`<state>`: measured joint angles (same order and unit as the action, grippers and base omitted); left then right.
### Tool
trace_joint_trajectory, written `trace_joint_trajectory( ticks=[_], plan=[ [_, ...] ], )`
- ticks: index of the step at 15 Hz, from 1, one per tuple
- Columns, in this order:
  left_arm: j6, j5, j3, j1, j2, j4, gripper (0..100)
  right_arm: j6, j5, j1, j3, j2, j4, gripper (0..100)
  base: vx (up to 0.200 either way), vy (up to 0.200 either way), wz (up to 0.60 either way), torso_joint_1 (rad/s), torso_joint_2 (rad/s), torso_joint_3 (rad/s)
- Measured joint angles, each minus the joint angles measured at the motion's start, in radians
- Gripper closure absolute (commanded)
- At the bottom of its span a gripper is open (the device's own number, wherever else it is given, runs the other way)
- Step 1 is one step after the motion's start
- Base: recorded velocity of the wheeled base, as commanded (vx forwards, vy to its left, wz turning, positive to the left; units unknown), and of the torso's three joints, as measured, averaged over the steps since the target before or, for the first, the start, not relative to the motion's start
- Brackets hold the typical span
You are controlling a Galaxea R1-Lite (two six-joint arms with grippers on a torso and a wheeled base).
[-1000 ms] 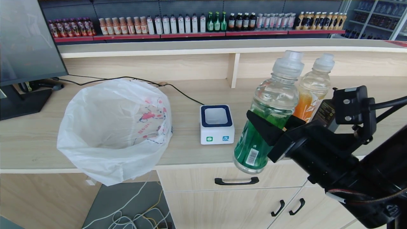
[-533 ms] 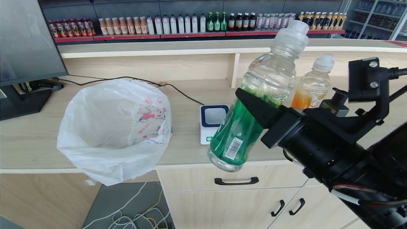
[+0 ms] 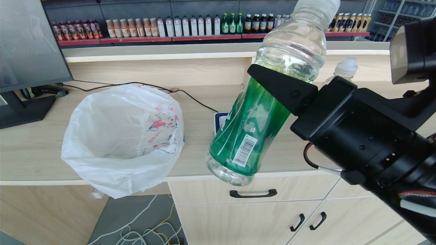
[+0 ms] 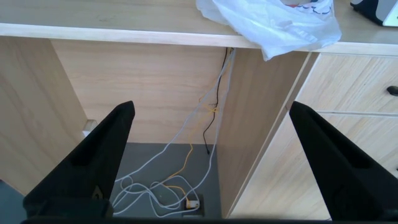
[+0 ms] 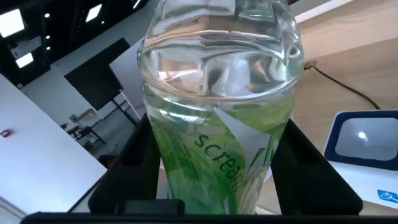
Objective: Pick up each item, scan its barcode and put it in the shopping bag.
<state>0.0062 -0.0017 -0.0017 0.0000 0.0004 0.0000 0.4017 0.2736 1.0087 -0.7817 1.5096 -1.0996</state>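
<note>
Scanning seems next: right end effector (image 5: 217,186) pinches the green-labelled clear plastic bottle (image 3: 250,132) near the white blue-rimmed scanner (image 5: 364,146) (its barcode (image 3: 244,150) must face it).

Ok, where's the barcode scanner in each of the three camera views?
Head view: scanner on the counter, mostly hidden behind the green bottle.
Left wrist view: scanner corner on the counter, just past the shopping bag.
Right wrist view: scanner on the counter beyond the green bottle, blue-rimmed window showing.
Shared landmark: the wooden counter.
</note>
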Motion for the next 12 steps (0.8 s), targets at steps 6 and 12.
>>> trace_joint_trajectory(
  ticks=[6,12],
  plan=[
    [0.000,0.000,0.000,0.000,0.000,0.000,0,0.069,0.001,0.049,-0.056,-0.011,0.077,100,0.000,0.000,0.00,0.000,0.00,0.000],
    [0.000,0.000,0.000,0.000,0.000,0.000,0,0.092,0.000,0.049,-0.060,-0.020,0.075,100,0.000,0.000,0.00,0.000,0.00,0.000]
  ],
)
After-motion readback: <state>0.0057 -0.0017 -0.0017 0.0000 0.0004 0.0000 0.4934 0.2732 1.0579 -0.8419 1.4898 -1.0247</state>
